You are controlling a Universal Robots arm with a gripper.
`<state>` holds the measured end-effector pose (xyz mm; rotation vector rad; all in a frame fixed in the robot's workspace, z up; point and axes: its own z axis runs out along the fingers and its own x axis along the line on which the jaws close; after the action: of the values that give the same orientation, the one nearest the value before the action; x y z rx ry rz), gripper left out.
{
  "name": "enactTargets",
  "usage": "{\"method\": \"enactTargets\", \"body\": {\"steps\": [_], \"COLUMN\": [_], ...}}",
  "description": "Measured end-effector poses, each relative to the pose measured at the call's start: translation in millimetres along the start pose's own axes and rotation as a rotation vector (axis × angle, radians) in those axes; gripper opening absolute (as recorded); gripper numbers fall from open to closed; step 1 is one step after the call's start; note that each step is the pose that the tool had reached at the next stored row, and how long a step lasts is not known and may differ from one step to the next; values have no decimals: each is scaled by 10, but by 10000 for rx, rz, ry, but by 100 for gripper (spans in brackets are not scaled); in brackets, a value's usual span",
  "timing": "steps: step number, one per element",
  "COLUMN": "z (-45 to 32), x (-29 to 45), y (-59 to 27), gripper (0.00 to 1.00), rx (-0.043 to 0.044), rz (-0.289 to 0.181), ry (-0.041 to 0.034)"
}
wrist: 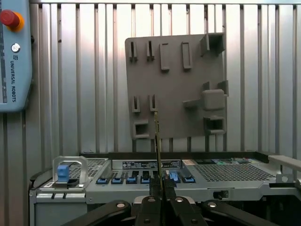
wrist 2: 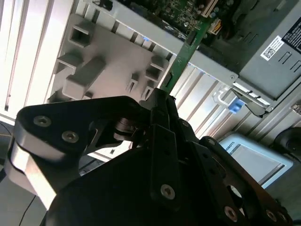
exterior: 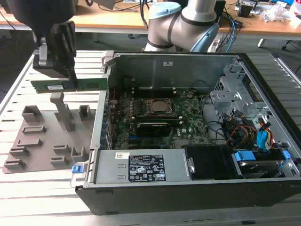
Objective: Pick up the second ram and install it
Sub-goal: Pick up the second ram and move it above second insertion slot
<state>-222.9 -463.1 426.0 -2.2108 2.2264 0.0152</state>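
Note:
The second ram (exterior: 89, 84) is a thin green stick held level above the grey holder plate (exterior: 42, 141), to the exterior view's left of the open computer case (exterior: 263, 94). My gripper (exterior: 71, 77) is shut on it near its middle. In the second wrist view the ram (wrist 2: 186, 49) sticks out from the gripper (wrist 2: 162, 101) toward the case. In the first wrist view the ram (wrist: 158, 141) shows edge-on, rising from the gripper (wrist: 160, 186) in front of the holder plate (wrist: 174, 70). The green motherboard (exterior: 193, 115) with its CPU socket (exterior: 157, 107) lies inside the case.
The case's near wall carries a silver power supply (exterior: 155, 167). Cables and blue connectors (exterior: 261, 139) fill the case's right side. The arm's base (exterior: 183, 21) stands behind the case. A control pendant (wrist: 14, 52) lies on the slatted table (exterior: 19, 84).

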Motion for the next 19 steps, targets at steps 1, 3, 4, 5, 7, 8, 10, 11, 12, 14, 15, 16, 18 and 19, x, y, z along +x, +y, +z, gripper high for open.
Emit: {"method": "enactTargets", "body": {"steps": [1, 3, 4, 5, 7, 8, 10, 11, 12, 14, 15, 16, 18, 19], "z": [0, 0, 0, -1, -1, -1, -1, -2, -2, -2, -2, -2, -3, -3], "x": [-1, -3, -5, -6, -9, -12, -15, -18, -21, -24, -25, -27, -30, -31], "y": [-30, -104, -158, -191, -270, -339, -405, -439, -497, -566, -628, -673, -754, -782], "gripper": [14, 14, 14, 14, 14, 14, 14, 14, 14, 14, 14, 14, 14, 14], "rx": [-1, -3, -4, -6, -11, -16, -20, -24, -28, -32, -36, -39, -43, -44], "rz": [-1, 1, 1, 1, 1, 2, 0, -1, 1, 1, -1, 2, 1, 0], "ry": [0, 0, -1, 0, 0, 0, -1, 0, 0, 0, 1, 0, 0, 0]}}
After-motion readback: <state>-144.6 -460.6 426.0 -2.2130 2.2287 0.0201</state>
